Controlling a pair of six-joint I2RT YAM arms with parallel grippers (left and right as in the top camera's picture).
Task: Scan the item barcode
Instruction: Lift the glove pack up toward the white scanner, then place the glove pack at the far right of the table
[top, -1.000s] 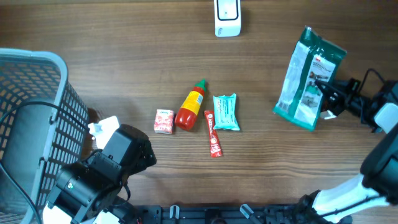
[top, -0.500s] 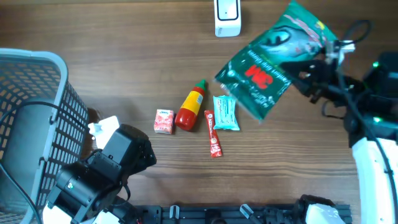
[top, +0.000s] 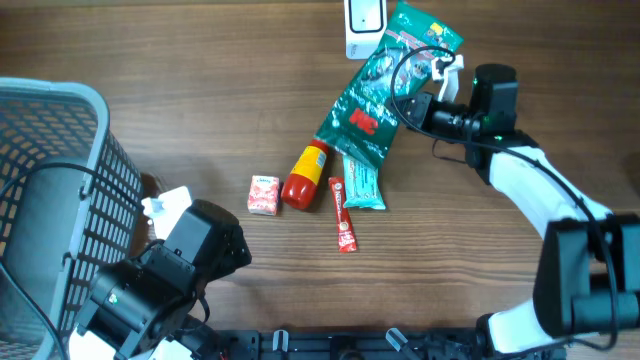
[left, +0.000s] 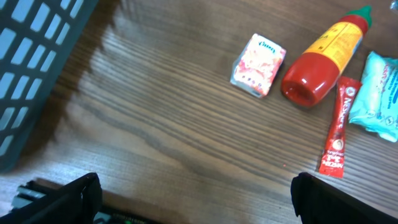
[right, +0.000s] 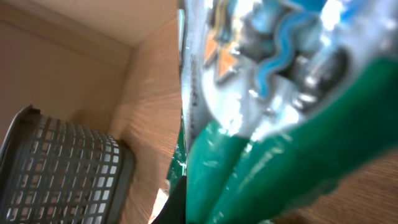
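Overhead: white plastic scanner (top: 365, 28) was cut off at the top edge, its right side covered by one crinkled green plastic pouch (top: 368, 110), clenched in the right tool (top: 418, 98). Pouch hid the cap of one red squeeze bottle (top: 300, 182). One teal wrapped packet (top: 362, 188), one red sachet stick (top: 344, 216) and one pink carton (top: 263, 194) lay on the wood-grain desk (top: 480, 260). Right wrist view was blurred. Left tool (left: 199, 199) stood released, empty.

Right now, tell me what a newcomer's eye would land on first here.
The big green bag, held up in the right gripper, hangs by the white scanner at the far edge. Next come the red sauce bottle among small packets in the middle, and the grey basket at the left.
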